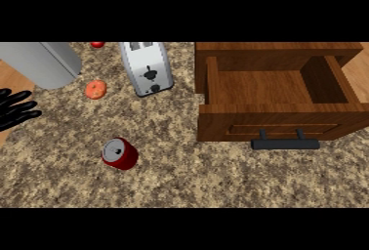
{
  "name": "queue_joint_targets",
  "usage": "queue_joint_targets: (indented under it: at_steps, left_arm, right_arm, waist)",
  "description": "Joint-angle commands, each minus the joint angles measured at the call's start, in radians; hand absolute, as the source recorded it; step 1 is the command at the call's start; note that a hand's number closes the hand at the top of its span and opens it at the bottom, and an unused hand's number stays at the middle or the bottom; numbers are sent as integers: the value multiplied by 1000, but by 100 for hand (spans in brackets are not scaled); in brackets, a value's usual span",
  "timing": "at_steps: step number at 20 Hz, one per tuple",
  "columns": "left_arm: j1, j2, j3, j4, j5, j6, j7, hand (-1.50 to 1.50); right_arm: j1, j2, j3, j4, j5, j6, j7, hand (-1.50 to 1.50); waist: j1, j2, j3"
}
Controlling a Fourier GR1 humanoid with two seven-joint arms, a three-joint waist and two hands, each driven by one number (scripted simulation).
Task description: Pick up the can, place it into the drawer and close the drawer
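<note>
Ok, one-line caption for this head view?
Red can on the counter, wooden drawer open at right, left robot hand resting open at left edge.

1 head view, steeply down, counter (216,180) close below

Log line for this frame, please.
stage: before pickup | can: on counter, untouched | drawer: open | left hand: open, resting at left edge | right hand: not in view

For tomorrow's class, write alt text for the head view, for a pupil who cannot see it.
A red can stands on a speckled counter, left of an open wooden drawer with a black handle. Behind are a toaster and an orange fruit; the left hand rests open at the left edge.
</note>
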Motion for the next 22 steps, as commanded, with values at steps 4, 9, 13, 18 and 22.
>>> queue_joint_targets:
  at_steps: [4,9,13,18,22]
  left_arm:
    - [-15,-16,-82,-47,102,85,117,-150]
    - [-62,-95,-126,-72,89,205,178,-150]
    - [-86,-150,-82,47,25,108,200,-150]
    - [-18,-271,-97,-25,-128,130,182,-150]
    - [-64,-366,-81,37,-259,121,155,-150]
  right_arm:
    - [31,-18,-96,47,-66,96,-68,-150]
    - [60,-28,-149,-32,-151,113,23,-150]
    - [41,0,-144,-66,-113,99,52,-150]
    - [57,27,-159,-16,-85,158,-4,-150]
    - [57,54,-165,-31,-84,168,13,-150]
  waist:
    - [3,-1,0]
    - [0,-1,0]
    - [1,1,-1]
    - [6,0,-1]
    - [2,1,-1]
